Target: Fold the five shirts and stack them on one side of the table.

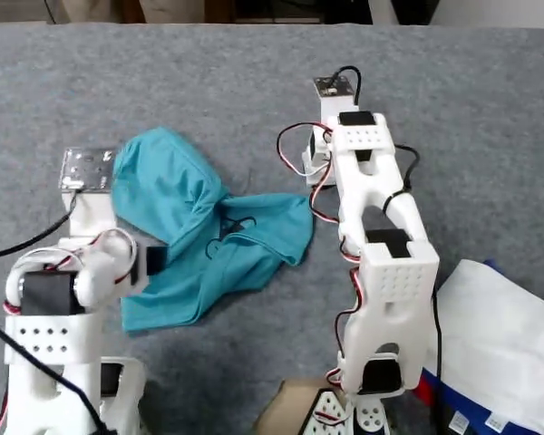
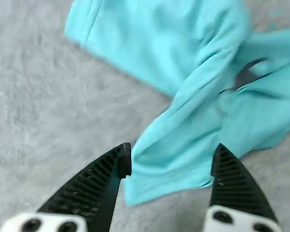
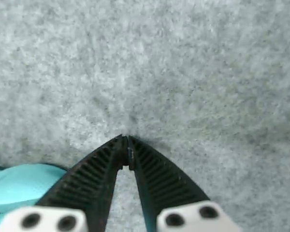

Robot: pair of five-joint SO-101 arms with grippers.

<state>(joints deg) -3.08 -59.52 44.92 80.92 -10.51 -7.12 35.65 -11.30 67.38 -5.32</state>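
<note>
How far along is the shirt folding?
Barely started. Done: nothing looks folded; the one teal shirt lies crumpled on the table. In hand: the left tool is open over a corner of the shirt, not gripping it; the right tool is shut over bare table. Left: fold this shirt, then the rest of the five, and stack them.

The left arm (image 1: 50, 335) covers part of the shirt's (image 1: 199, 227) edge. A white bag (image 1: 503, 340) runs off the high view's corner.
</note>
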